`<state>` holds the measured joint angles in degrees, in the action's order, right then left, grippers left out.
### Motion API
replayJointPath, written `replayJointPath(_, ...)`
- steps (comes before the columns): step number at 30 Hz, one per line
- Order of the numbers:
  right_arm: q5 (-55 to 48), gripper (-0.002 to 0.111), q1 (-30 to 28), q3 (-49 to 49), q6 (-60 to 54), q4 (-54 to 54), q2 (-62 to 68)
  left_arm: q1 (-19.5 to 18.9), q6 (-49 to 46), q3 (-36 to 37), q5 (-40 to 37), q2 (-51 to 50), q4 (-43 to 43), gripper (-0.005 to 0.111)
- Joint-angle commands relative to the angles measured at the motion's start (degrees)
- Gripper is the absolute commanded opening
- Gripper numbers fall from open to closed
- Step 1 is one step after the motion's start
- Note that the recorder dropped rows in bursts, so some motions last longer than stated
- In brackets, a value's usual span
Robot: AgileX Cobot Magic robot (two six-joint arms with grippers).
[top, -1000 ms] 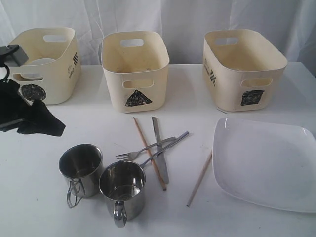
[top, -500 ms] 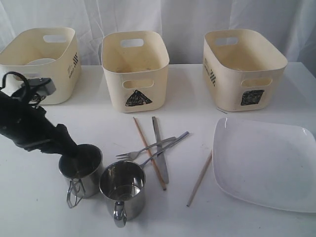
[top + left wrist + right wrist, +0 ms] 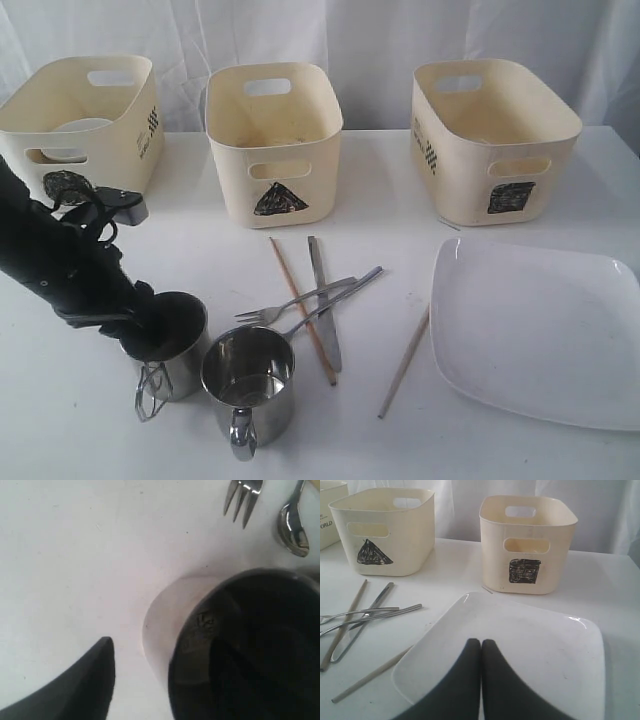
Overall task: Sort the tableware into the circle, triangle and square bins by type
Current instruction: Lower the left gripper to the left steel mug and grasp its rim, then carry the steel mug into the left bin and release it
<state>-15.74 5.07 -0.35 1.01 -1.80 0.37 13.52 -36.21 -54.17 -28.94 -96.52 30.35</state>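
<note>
My left gripper (image 3: 165, 320) is open and straddles the rim of the left steel mug (image 3: 180, 368). In the left wrist view one finger (image 3: 95, 680) stands outside the mug (image 3: 200, 625) and the other is dark inside it. A second steel mug (image 3: 248, 385) stands beside it. Fork (image 3: 290, 301), spoon (image 3: 355, 284), knife (image 3: 318, 270) and a chopstick (image 3: 285, 272) lie crossed mid-table. Another chopstick (image 3: 405, 362) lies beside the white square plate (image 3: 540, 330). My right gripper (image 3: 481, 641) hovers shut in front of the plate (image 3: 530, 645). The steel bowl is out of view.
Three cream tubs line the back: circle (image 3: 110, 150), triangle (image 3: 275, 145), square (image 3: 490, 140). Something white, perhaps the small bowl (image 3: 80, 126), shows inside the circle tub. White curtain behind. The right arm does not appear in the exterior view.
My left arm has swung from the circle tub down to the left mug and now sits lower over it, one finger inside the rim. The tableware and the plate have not moved.
</note>
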Motion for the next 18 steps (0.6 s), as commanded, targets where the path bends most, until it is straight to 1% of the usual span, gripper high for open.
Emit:
replayJointPath(1, 0.7, 0.0, 0.11, 0.35, 0.27, 0.07, -0.37, 0.45, 0.64, -1.3, -3.18, 0.21, -2.53, 0.032)
replayJointPath(4, 0.7, 0.0, 0.11, 0.35, 0.27, 0.07, -0.37, 0.45, 2.85, -4.74, -6.5, 1.51, -7.07, 0.004)
replayJointPath(5, 0.7, 0.0, 0.11, 0.35, 0.27, 0.07, -0.37, 0.45, 3.27, -6.23, -7.43, 2.45, -9.08, 0.0)
replayJointPath(8, 0.7, 0.0, 0.11, 0.35, 0.27, 0.07, -0.37, 0.45, 6.48, -11.08, -8.37, 5.71, -15.31, 0.0)
replayJointPath(9, 0.83, 0.0, 0.11, 0.35, 0.27, 0.07, -0.37, 0.35, 10.29, -15.09, -7.78, 8.02, -21.45, 0.0)
replayJointPath(10, 0.83, 0.0, 0.11, 0.35, 0.27, 0.07, -0.37, 0.35, 12.26, -16.75, -6.97, 8.91, -24.01, 0.0)
replayJointPath(11, 0.83, 0.0, 0.11, 0.35, 0.27, 0.07, -0.37, 0.35, 17.97, -20.84, -3.98, 9.74, -31.95, 0.0)
replayJointPath(12, 0.83, 0.0, 0.11, 0.35, 0.27, 0.07, -0.37, 0.27, 20.67, -22.51, -2.41, 9.74, -35.7, 0.0)
replayJointPath(13, 0.83, 0.0, 0.11, 0.35, 0.27, 0.07, -0.37, -0.56, 27.56, -26.83, 0.87, 8.71, -44.16, 0.0)
replayJointPath(14, 0.83, 0.0, 0.11, 0.35, 0.27, 0.07, -0.37, -1.45, 29.69, -29.16, 2.14, 7.68, -46.89, 0.0)
replayJointPath(15, 0.83, 0.0, 0.11, 0.35, 0.27, 0.07, -0.37, -4.27, 30.71, -34.23, 3.89, 4.3, -48.38, 0.0)
replayJointPath(16, 0.83, 0.0, 0.11, 0.35, 0.27, 0.07, -0.37, -5.48, 30.85, -36.36, 4.37, 2.59, -48.09, 0.0)
replayJointPath(17, 0.83, 0.0, 0.11, 0.35, 0.27, 0.07, -0.37, -8.62, 31.87, -41.64, 5.48, -2.1, -47.03, 0.0)
replayJointPath(18, 0.83, 0.0, 0.11, 0.35, 0.27, 0.07, -0.37, -10.82, 32.57, -45.85, 7.18, -6.5, -45.42, 0.0)
